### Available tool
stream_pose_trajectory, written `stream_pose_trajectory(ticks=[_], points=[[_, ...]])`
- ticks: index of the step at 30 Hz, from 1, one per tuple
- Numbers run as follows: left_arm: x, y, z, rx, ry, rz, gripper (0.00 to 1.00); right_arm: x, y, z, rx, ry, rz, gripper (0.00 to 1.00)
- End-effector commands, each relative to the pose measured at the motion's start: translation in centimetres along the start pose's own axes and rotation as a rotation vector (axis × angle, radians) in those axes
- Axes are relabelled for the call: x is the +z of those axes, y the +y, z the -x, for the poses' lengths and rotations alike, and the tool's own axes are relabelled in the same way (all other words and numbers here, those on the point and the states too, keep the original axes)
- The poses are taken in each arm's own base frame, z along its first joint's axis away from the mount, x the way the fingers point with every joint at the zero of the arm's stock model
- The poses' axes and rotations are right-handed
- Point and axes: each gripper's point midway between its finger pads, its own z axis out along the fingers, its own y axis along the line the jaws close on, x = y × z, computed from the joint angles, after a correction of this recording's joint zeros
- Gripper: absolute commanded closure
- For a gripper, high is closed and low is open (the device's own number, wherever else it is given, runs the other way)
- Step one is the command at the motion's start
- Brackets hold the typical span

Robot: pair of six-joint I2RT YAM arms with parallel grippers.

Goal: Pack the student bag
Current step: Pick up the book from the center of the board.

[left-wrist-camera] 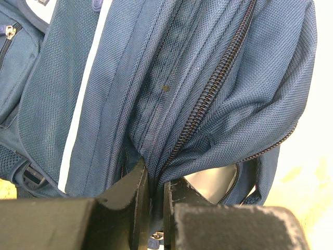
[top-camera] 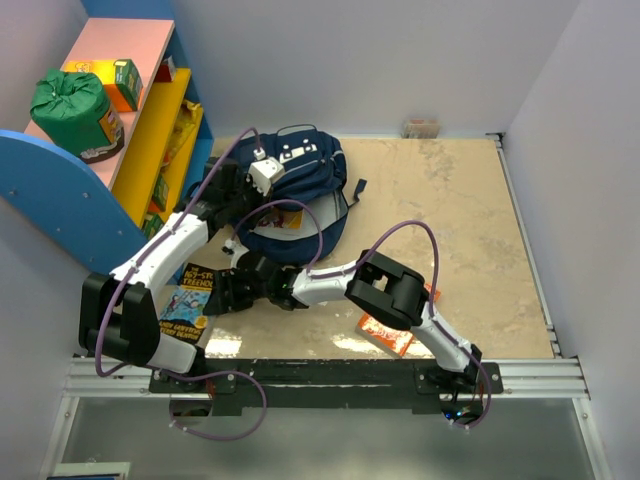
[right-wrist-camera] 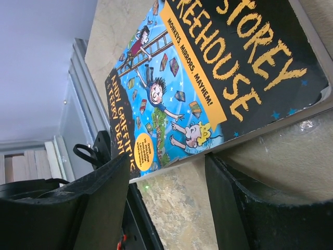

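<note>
The beige, marbled bench [top-camera: 450,220] carries the navy student bag [top-camera: 300,190] near its far left. A black-and-blue storybook [top-camera: 188,298] lies flat at the near left edge, and an orange item [top-camera: 385,333], probably another book, lies near the front centre.

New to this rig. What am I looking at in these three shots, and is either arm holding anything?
Two robot arms are bolted side by side at the near edge of a table. The overhead shot comes from a fixed camera above and behind them; the other two come from cameras on each wrist. On the table lie the student bag, a paperback book near the left arm, and an orange book under the right arm. A shelf stands at far left, a green sack on it. The left gripper is pinched shut on the bag's fabric by the zipper. The right gripper is open around the paperback's edge, not yet gripping.
</note>
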Motion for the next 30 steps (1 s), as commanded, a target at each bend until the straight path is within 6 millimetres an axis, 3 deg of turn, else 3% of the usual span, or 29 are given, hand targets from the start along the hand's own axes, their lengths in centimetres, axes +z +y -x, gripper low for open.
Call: stream_pose_trajectory(ticks=[1,12,21,27,30], points=[[-2.3,-0.5,6.1,0.105,-0.212,-0.016,1.00,-1.8,4.5,7.3,0.039,-0.191,0.142,0.39],[-2.3,-0.6,6.4,0.111,-0.220,-0.021,1.00,-3.7,6.6,8.2,0.046,-0.218,0.177,0.37],[-2.6,-0.4,6.5,0.121,-0.219,-0.008,1.00,-2.2,4.2,7.8,0.079,-0.229,0.120,0.37],[-2.6,-0.4,6.3,0.125,-0.210,-0.010,1.00,-2.1,5.2,10.3,0.099,-0.343,0.157,0.37],[-2.8,-0.4,6.2,0.130,-0.204,-0.005,1.00,-1.2,3.7,10.7,0.105,-0.367,0.072,0.41]])
